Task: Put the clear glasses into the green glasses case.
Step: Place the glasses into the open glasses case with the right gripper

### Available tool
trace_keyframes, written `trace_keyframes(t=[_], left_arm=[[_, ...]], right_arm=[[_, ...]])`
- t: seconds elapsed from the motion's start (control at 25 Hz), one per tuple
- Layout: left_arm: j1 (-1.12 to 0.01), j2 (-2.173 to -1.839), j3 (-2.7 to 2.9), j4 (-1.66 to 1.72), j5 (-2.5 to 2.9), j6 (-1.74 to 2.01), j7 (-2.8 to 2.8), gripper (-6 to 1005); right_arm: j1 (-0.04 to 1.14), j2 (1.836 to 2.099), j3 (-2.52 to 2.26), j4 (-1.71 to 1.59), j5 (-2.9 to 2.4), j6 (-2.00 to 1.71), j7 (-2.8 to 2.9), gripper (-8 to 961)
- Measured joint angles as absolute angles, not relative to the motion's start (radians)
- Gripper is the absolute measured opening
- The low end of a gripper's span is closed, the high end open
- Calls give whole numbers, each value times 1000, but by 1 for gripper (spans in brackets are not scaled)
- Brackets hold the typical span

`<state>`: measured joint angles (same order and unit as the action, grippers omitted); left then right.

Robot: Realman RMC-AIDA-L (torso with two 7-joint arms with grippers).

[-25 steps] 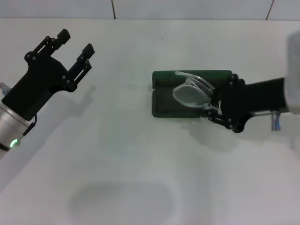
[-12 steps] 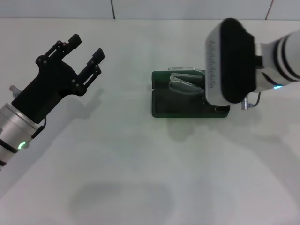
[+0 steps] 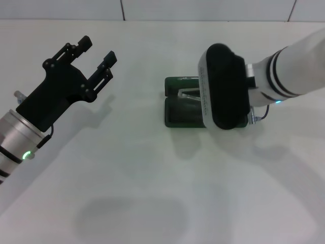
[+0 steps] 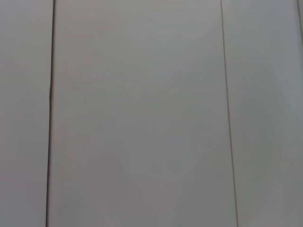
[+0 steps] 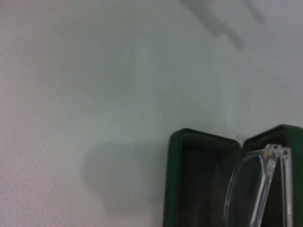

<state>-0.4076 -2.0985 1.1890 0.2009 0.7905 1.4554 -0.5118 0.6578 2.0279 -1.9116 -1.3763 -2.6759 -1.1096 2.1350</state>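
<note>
The green glasses case lies open at the table's centre right, and its right half is covered by my right arm's wrist housing, which also hides that arm's gripper. Only a clear sliver of the clear glasses shows at the housing's left edge, over the case's far half. In the right wrist view the green glasses case shows its dark interior, and the clear glasses stand on edge over it. My left gripper hovers open and holding nothing at the far left, well away from the case.
The table is a plain white surface with a tiled wall behind it. The left wrist view shows only pale panels with thin dark seams.
My right arm has swung over the case from the right, so its wrist housing now covers the glasses and most of the case. My left gripper moved slightly toward the centre.
</note>
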Motion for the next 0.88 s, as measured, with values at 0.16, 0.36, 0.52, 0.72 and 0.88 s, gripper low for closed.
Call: trace_keyframes(t=[0.16,0.36,0.52,0.72,0.88], left_arm=[[-408,-2098,1189,201,790,1453,-511,619],[-414,-2097,1189,201,791,1450,-508,619],[-417,-2095,1189,201,792,1450,-508,619],[-419,-2094,1189,201,792,1449,-512,618],[-418,-2094,1189,201,792,1448,-512,618]], right_arm=[[660,2028,-1951,-1365,-2694,-1066,2145,226],[659,2028,-1981,-1360,-2713,-1047,2146,229],[649,2028,-1993,-1360,-2722,-1025,2147,231],[639,2028,-2016,-1376,-2726,-1020,2147,234],[625,2028,-2019,-1408,-2726,-1035,2147,259]])
